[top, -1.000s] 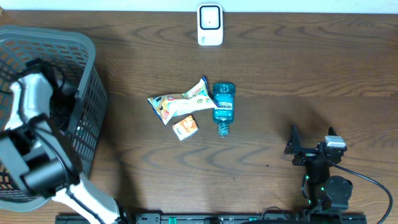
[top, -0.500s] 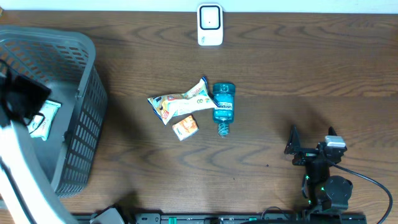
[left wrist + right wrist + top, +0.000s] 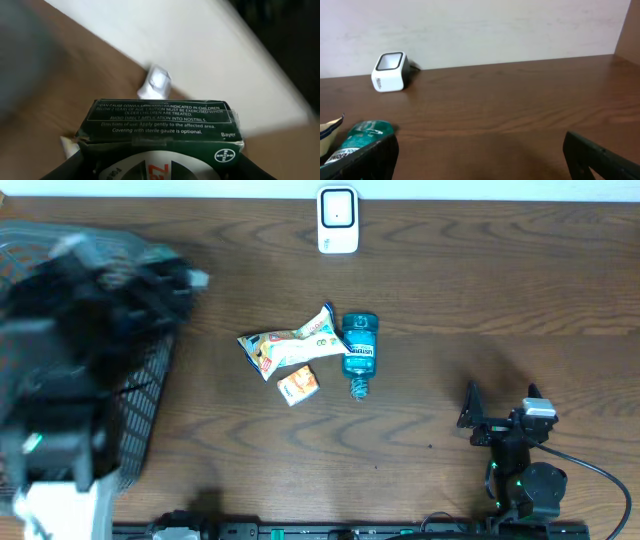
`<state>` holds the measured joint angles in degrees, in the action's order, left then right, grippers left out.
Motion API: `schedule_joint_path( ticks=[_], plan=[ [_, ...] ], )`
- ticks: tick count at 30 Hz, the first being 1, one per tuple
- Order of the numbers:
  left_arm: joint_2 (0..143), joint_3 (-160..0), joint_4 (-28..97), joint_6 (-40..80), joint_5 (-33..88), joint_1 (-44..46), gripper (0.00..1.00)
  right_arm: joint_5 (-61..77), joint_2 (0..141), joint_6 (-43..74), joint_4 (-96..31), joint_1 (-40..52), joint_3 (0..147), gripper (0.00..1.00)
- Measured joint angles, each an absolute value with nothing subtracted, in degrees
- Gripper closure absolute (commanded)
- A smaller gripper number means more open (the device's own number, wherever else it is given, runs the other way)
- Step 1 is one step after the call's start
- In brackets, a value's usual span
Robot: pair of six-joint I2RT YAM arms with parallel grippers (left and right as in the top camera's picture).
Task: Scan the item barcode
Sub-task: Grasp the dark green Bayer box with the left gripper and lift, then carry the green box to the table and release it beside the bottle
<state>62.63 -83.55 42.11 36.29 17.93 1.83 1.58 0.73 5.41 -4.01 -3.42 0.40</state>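
A dark green medicine box [image 3: 160, 120] with white print fills the left wrist view, and my left gripper [image 3: 157, 165] is shut on it, one black finger at each lower side. Beyond the box the white barcode scanner [image 3: 155, 85] stands on the table near the wall; it also shows as the scanner [image 3: 338, 220] at the table's far edge. From overhead my left arm [image 3: 90, 310] is a dark motion blur over the grey basket [image 3: 150, 400], and the box cannot be made out there. My right gripper [image 3: 500, 402] rests open at the front right, holding nothing.
Mid-table lie a snack packet [image 3: 290, 350], a blue mouthwash bottle [image 3: 360, 350] and a small orange packet [image 3: 298, 384]. The right wrist view shows the scanner [image 3: 390, 72] far left and the bottle [image 3: 362, 137] by the left finger.
My left arm has swung up out of the basket and towards the right, now blurred above its rim. The right arm and the items on the table have not moved.
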Motion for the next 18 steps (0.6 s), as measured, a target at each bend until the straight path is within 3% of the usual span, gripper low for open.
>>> schedule_joint_path(
  ticks=[7, 18],
  plan=[
    [80.1, -83.2, 38.8, 36.0, 8.6, 22.9, 0.56, 1.6, 0.7, 5.4, -4.0, -3.4, 0.4, 0.01],
    [99.2, -82.5, 51.0, 39.8, 5.7, 33.5, 0.60, 1.6, 0.7, 5.4, -4.0, -3.4, 0.4, 0.01]
  ],
)
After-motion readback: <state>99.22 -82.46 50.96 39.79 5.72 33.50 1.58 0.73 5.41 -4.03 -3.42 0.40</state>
